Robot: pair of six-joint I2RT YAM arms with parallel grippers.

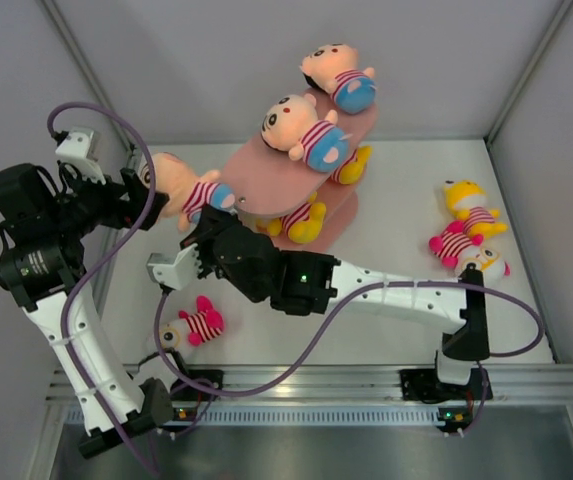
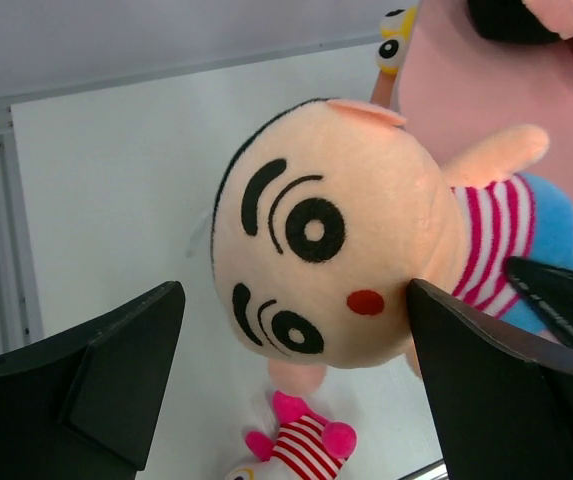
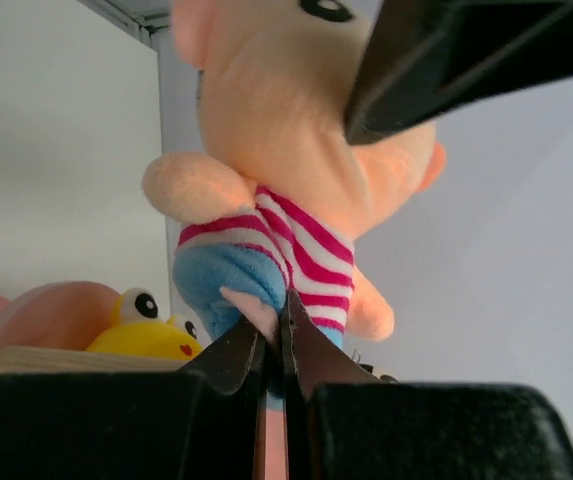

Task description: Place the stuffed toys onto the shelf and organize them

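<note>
Plainly, the peach-headed doll is held up off the surface between the two arms, just beside the near-left edge of the shelf. The left gripper stands wide open around the doll's head. One finger is well clear of the face, while the other sits right at the cheek, and whether it truly touches is hard to make out. The right gripper is clamped tight on a small fold at the doll's blue bottom. The pinched bit is pale pink, and I cannot tell whether it is a foot or cloth.

Above the right gripper the doll's face is mostly cut off by the frame, and a black finger of the left gripper hides part of the head. Down to that gripper's left a yellow plush peeks over a shelf tier, with its eyes and upper face showing.

Beneath the left gripper a pink toy in a striped shirt lies on the surface, its head cropped.

Beyond the right gripper a second doll and a third doll lie on the top tier, and yellow toys on the lower tiers are largely hidden under the ovals. Far off to the right of both grippers, a yellow animal and a pink white-faced toy lie together.
</note>
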